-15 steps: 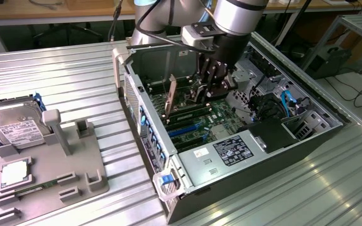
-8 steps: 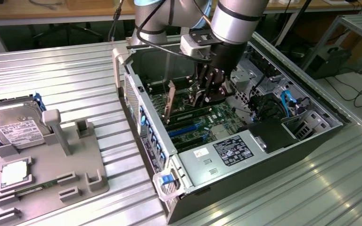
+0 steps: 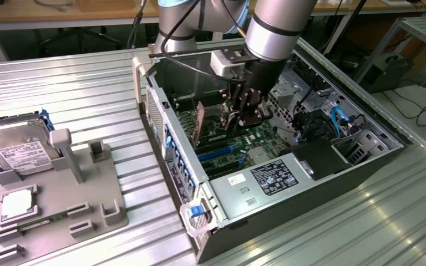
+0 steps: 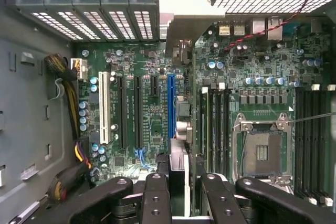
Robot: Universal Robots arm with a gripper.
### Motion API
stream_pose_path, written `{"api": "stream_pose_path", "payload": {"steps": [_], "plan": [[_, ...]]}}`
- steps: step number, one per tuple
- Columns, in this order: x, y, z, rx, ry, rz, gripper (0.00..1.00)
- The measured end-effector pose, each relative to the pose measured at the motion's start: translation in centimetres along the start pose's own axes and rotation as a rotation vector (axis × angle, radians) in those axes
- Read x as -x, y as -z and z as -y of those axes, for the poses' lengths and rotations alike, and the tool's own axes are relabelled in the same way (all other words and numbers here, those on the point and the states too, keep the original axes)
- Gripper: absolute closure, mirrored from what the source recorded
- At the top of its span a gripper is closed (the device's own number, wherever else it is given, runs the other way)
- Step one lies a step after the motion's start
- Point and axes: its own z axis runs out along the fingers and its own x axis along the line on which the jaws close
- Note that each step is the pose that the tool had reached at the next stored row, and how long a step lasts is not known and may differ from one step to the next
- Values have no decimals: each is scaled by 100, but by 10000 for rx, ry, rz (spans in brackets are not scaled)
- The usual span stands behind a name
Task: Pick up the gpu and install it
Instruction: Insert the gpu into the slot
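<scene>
The fingers [image 4: 157, 192] pinch the gpu [image 4: 178, 129] by its top edge — light, stiff, fragile — above the motherboard [image 4: 142, 108] in the computer case [image 3: 287, 194].

i see even, bright overhead light; glare streaks the ribbed metal table [image 3: 331, 221]. inside the computer case [image 3: 221, 205] it's dimmer, shadowed beneath the arm, edges slightly soft.

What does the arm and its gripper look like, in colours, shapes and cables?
The arm is a silver-grey tube with a black band. Black cables run beside it, and a pale block sits at its wrist. The gripper is black; its fingers show round holes.
</scene>
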Motion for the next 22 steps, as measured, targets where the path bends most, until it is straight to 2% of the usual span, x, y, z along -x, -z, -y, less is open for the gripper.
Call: {"api": "stream_pose_path", "payload": {"steps": [4, 5, 7, 9, 11, 12, 16, 19, 20, 22], "plan": [[0, -3, 0, 1, 0, -2, 72], [0, -29, -42, -110, 2, -6, 72], [0, -59, -49, -147, 2, -6, 72], [0, -73, -48, -237, 4, -6, 72], [0, -80, -48, -374, 6, -7, 72], [0, -92, -48, -419, 7, 0, 72], [2, -140, -76, -434, 6, -7, 72], [2, -160, -134, -519, 8, 3, 72], [-1, -160, -134, -519, 11, 81, 72], [-3, -171, -153, -553, 10, 110, 72]]}}
